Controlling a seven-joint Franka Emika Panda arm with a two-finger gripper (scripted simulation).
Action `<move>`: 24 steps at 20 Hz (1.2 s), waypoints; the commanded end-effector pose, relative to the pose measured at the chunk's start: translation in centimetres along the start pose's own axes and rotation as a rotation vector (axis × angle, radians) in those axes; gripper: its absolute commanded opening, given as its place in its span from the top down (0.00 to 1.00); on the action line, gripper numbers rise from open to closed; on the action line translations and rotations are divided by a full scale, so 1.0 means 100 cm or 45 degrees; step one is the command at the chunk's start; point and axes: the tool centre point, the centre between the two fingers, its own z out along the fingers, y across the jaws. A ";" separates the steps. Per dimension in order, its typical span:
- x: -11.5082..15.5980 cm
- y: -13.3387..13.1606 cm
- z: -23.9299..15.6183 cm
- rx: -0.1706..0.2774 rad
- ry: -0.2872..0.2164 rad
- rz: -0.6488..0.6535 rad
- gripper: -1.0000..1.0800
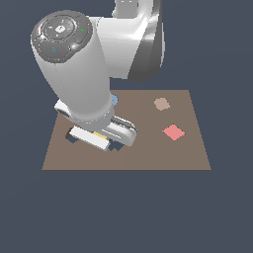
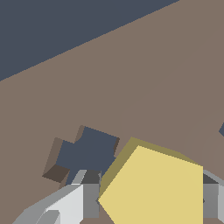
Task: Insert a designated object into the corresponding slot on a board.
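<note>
Exterior view, read from its left: the arm's wrist hangs low over the left part of the brown board (image 1: 148, 153), and the gripper (image 1: 101, 137) sits just above the surface with a sliver of the yellow pentagon block (image 1: 100, 135) showing between the jaws. Dark patches of a cut-out peek out on either side of the gripper; which hole they belong to cannot be told here. Further toward that view's right lie a tan block (image 1: 161, 104) and a pink-red square tile (image 1: 173, 132), both well apart from the work. Wrist view: the gripper (image 2: 146, 199) is closed on the yellow pentagon block (image 2: 153, 188), one finger (image 2: 72, 205) at each flank, the block level and near the board. The dark cross-shaped cut-out (image 2: 87, 153) is just beside it; the other slot is off to the block's far side, just a corner showing at the right edge. Judgement: the insertion step is in hand. Best done by matching the pentagon's corners to the slot before lowering, descending straight, and releasing only once the block seats flush.
</note>
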 end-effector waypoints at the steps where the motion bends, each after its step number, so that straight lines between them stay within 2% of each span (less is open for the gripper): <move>1: 0.006 0.021 -0.001 0.000 0.001 -0.044 1.00; 6: 0.018 0.054 -0.002 0.000 0.000 -0.111 1.00; 12: 0.029 0.080 -0.003 0.000 0.000 -0.164 1.00; 24: 0.035 0.089 0.003 0.000 0.000 -0.184 1.00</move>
